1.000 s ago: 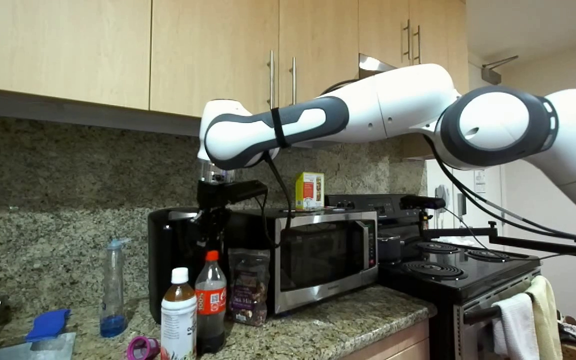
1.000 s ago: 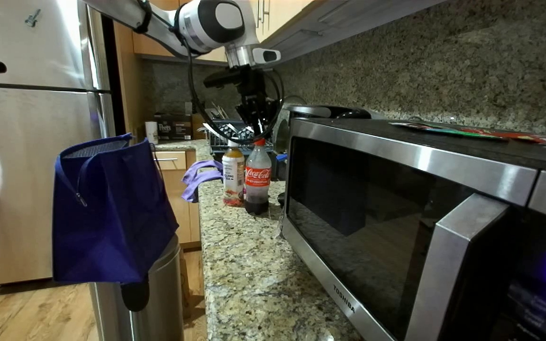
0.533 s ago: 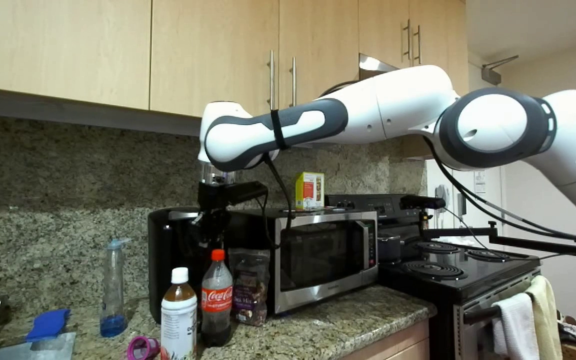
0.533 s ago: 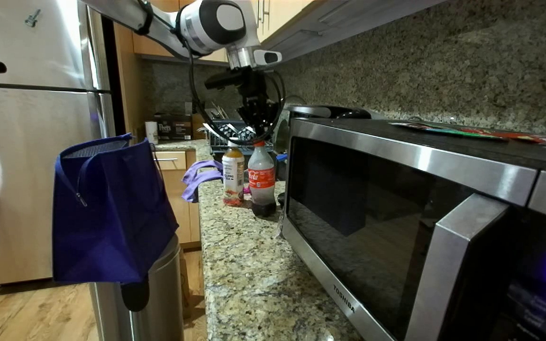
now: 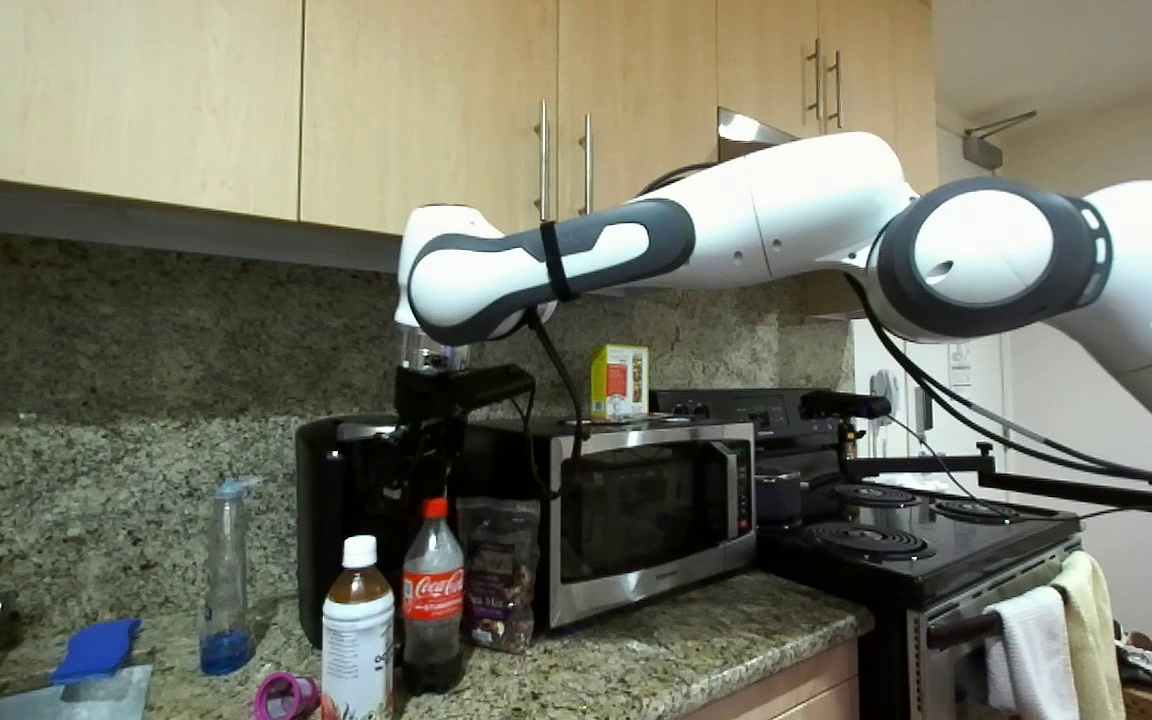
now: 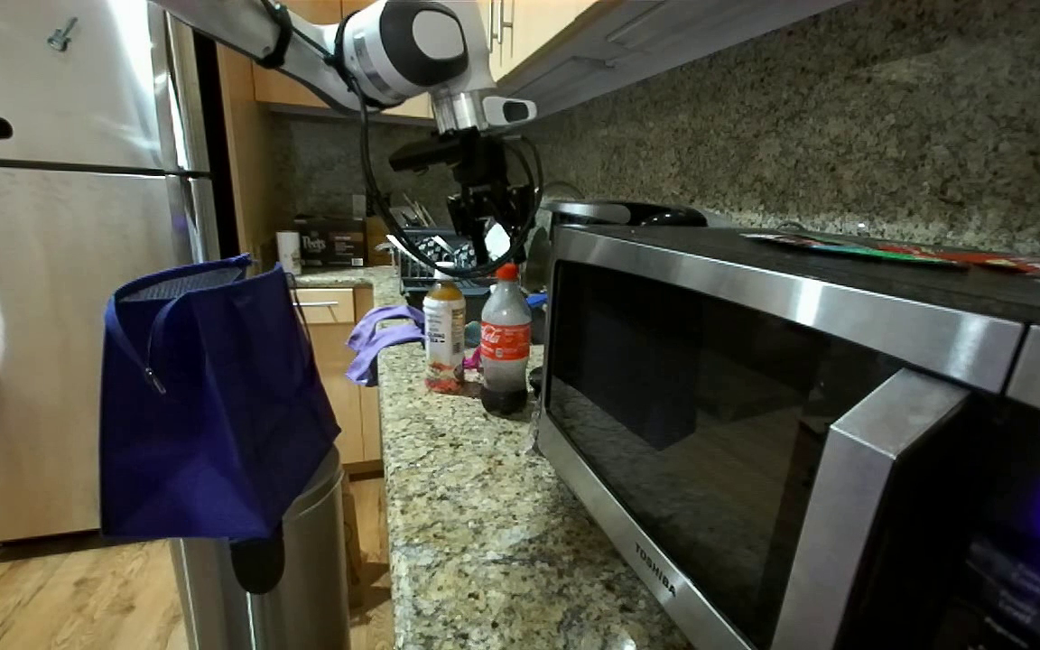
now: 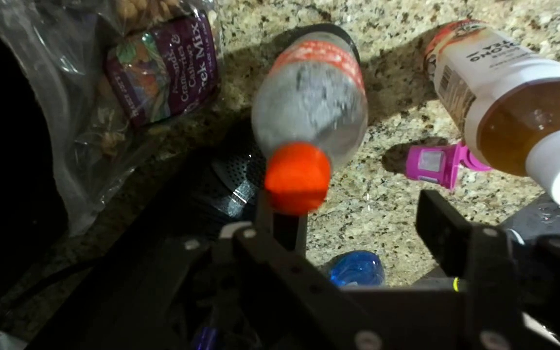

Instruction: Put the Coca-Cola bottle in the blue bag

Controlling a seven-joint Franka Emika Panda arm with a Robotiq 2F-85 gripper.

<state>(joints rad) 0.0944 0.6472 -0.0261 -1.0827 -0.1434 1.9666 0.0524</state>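
Coca-Cola bottle [image 5: 433, 610], with dark cola in its lower part, stands upright on the granite tabletop [image 5: 706, 650], just beside a white-labelled tea bottle [image 5: 357, 650]; both exterior views show this, the robot's arm [image 5: 796, 210] above. The wrist view, looking down, shows the black fingers [image 7: 443, 233] spread apart, gripping nothing. The bottle's red cap [image 7: 298, 177] overlaps one fingertip here; whether they touch cannot be told. This view also makes print legible on a clear pouch [image 7: 136, 87]: "Trek Mix". Only in an exterior view does the blue bag [image 6: 204, 415] appear, open at the top, perched on a metal bin [image 6: 312, 560] and well apart from the bottle. Purple cloth [image 6: 385, 336] drapes over the tabletop edge in the same view. A stove [image 5: 966, 560], with a white towel [image 5: 1031, 650] and a yellow towel [image 5: 1096, 640] hanging from its door handle, shows in an exterior view alone.
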